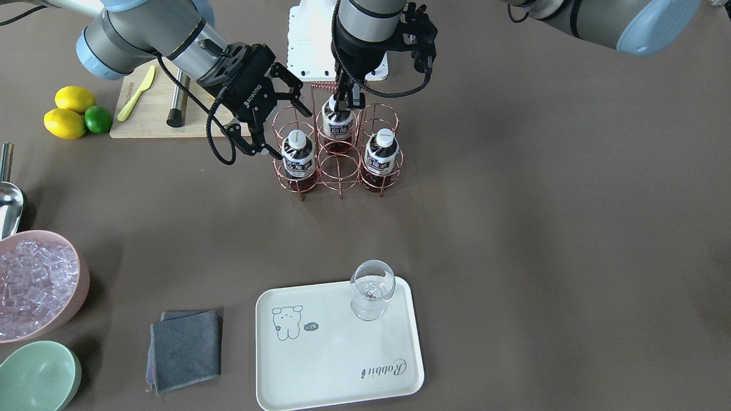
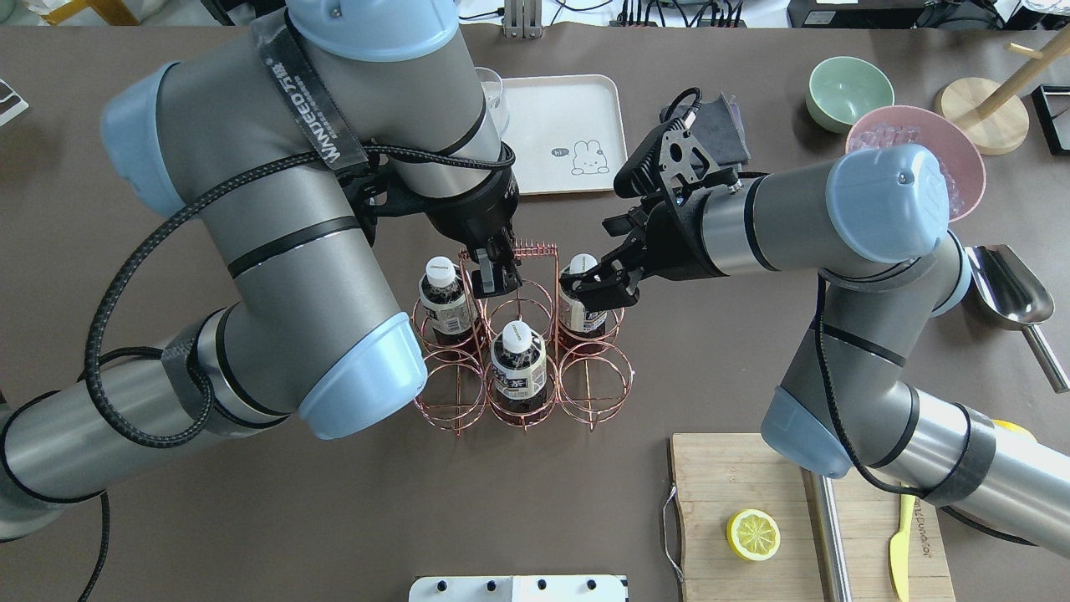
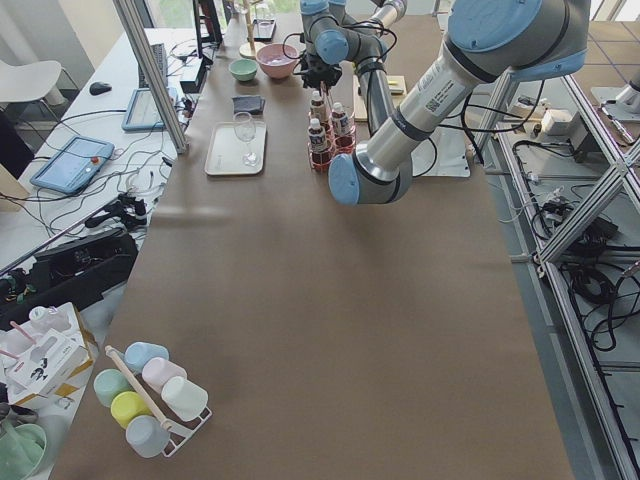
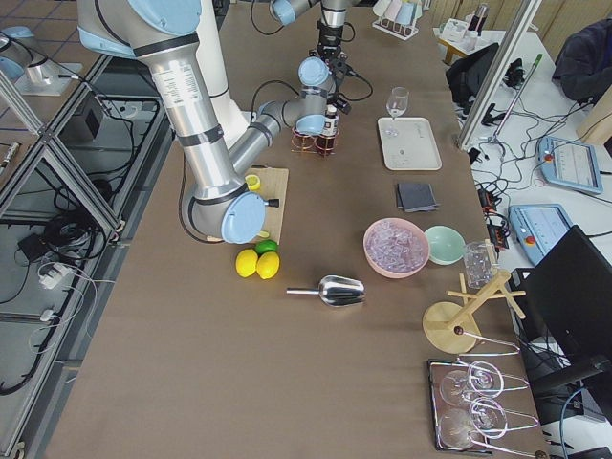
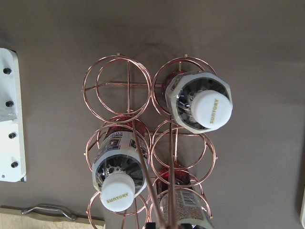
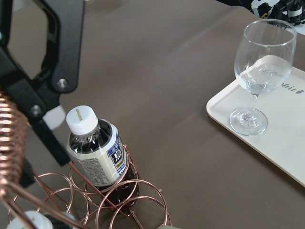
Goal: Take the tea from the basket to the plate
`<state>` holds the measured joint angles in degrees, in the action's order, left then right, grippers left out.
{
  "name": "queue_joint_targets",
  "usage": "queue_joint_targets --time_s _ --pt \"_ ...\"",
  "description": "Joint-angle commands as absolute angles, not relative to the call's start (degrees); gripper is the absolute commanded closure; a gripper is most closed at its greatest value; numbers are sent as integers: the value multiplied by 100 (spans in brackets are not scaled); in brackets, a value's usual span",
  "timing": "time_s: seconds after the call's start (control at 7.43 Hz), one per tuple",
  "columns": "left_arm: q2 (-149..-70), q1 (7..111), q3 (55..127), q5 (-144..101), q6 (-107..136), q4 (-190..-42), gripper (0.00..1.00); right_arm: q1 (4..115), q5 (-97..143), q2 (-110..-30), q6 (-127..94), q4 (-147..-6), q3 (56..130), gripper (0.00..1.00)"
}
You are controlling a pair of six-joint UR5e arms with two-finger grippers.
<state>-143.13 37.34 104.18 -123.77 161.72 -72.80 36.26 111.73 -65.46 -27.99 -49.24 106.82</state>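
The copper wire basket [image 1: 341, 165] stands mid-table with three tea bottles in its cells [image 2: 440, 294] [image 2: 518, 358] [image 2: 579, 294]. My left gripper [image 2: 491, 276] reaches down from above and is shut on the basket's coiled handle [image 2: 535, 249]. My right gripper [image 1: 280, 128] is open, its fingers [image 2: 595, 288] on either side of the top of the bottle [image 1: 298, 153] nearest it, not closed on it. The bottle at the basket's far end shows in the right wrist view. The cream plate [image 1: 337, 365] lies apart from the basket on the operators' side, with a wine glass [image 1: 372, 288] standing on one corner.
A wooden cutting board [image 2: 727, 477] holds a lemon half [image 2: 753, 535], a yellow knife and a steel rod. Lemons and a lime [image 1: 98, 120] lie beside it. A pink bowl of ice [image 1: 34, 279], a green bowl [image 1: 37, 377], a scoop and a grey cloth [image 1: 185, 348] lie near the plate.
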Motion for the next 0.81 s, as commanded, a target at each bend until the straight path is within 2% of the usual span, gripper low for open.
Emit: queue_joint_targets --time_s 0.0,0.4,0.67 --pt "-14309 3735 10397 -12560 16040 -7277 100 3586 11110 -6548 -2786 -4755 10538 9" --pt "-14317 3735 10406 -12568 16049 -7277 100 3577 11127 -6609 -2795 -4746 10600 10" --pt "-14317 3735 10406 -12568 16049 -7277 100 3533 11118 -6636 -2804 -4659 10565 24"
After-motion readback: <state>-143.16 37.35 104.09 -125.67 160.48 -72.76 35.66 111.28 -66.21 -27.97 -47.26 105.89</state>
